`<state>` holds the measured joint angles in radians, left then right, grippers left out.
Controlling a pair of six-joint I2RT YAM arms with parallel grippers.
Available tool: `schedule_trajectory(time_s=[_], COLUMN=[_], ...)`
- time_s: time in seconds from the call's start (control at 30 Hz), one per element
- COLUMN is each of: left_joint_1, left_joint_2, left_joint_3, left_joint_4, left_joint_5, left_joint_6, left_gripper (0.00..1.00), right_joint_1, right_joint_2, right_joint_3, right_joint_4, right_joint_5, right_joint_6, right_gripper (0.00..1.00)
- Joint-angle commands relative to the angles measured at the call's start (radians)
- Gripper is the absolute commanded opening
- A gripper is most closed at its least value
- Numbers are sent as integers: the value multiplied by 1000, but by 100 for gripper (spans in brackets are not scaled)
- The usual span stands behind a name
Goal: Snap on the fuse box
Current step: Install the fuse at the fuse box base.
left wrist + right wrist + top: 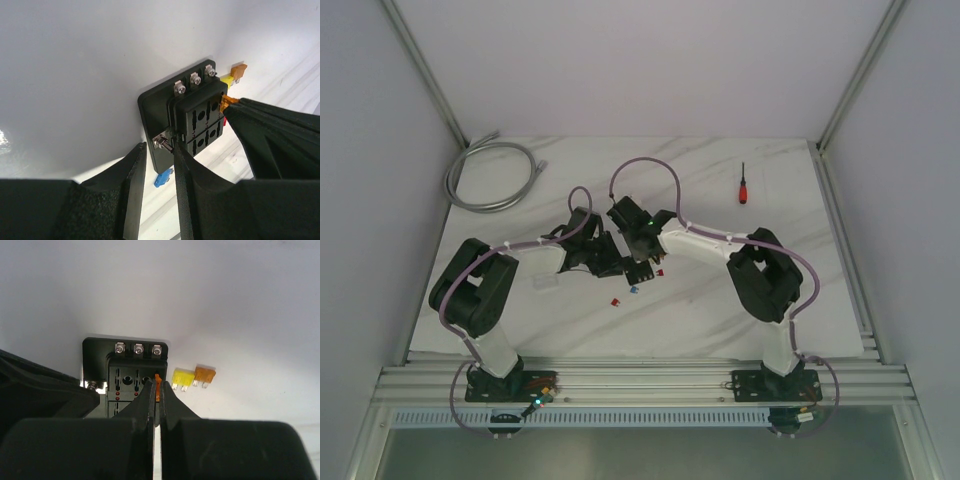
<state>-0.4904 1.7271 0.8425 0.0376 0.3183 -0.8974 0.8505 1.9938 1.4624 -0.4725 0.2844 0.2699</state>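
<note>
While the left hand [159, 150] pinches the left edge of the fuse box [197, 115] near its metal stud [161, 141], apparently to keep it from sliding, the box sits at the middle of the desk [700, 312], between both arms. To the right, the right hand [157, 392] is pressed together on an orange fuse [158, 381], held over a slot, probably for pushing in. Further right, a yellow fuse [183, 377] and a spare orange fuse [205, 374] lie loose.
</note>
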Motion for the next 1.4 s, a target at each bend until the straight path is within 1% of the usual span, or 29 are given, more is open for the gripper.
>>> schedule_trajectory(time_s=[0.0,0.23,0.4,0.6,0.7,0.87,1.0,1.37], left_joint_1=[-6,-20,-28,-28,-28,-28,-28,-28], left_joint_2=[-7,-18,-20,-19,-17,-17,-15,-8], left_joint_3=[-1,4,1,4,6,8,9,10], left_joint_4=[-2,-3,-3,-3,-2,-4,-2,-2], left_joint_5=[16,27,29,30,30,30,30,30], left_joint_6=[-8,-11,-14,-12,-12,-11,-11,-12], left_gripper=[38,38,39,39,39,39,39,39], right_joint_1=[4,4,3,3,1,-4,-7,-22], right_joint_2=[-9,-33,-37,-61,-61,-56,-58,-30], right_joint_3=[-57,0,18,21,31,38,39,20], right_joint_4=[-159,-151,-143,-142,-141,-143,-145,-160], right_joint_5=[-40,-9,-11,-23,-32,-39,-40,-52], right_joint_6=[60,93,119,123,128,139,144,161], right_gripper=[5,18,30,32,30,23,20,1])
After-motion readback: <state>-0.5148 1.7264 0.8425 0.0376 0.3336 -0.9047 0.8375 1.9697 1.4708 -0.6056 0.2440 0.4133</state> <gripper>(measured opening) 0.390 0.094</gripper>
